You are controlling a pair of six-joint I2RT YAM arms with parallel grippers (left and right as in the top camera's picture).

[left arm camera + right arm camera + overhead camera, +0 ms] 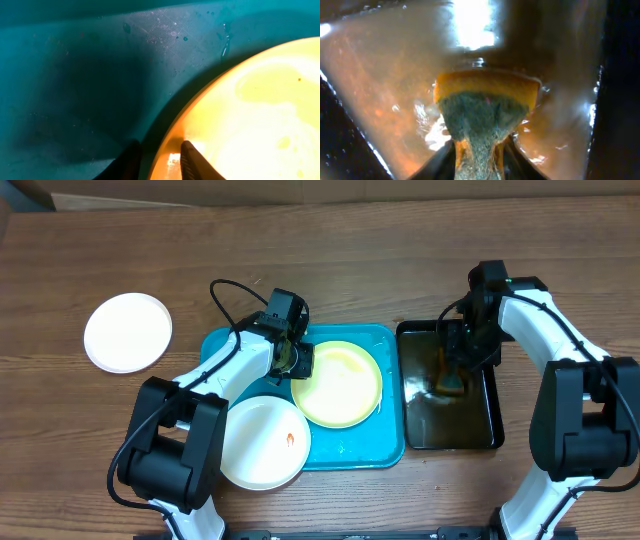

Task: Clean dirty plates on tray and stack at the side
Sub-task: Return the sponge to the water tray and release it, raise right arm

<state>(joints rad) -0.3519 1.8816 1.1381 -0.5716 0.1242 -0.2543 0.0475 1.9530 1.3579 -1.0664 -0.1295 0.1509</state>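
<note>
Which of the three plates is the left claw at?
The pale yellow-green plate on the tray: the left gripper straddles its rim. Both white plates lie clear of it.

The wooden table carries a white plate, the turquoise tray and a black tray.

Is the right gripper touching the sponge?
Touching. The right wrist view shows the right gripper pinching the sponge, which is squeezed narrow where it is clamped.

Yellow plate runs off the left wrist view's right and bottom edges; in the right wrist view the sponge disappears low between the fingers.
</note>
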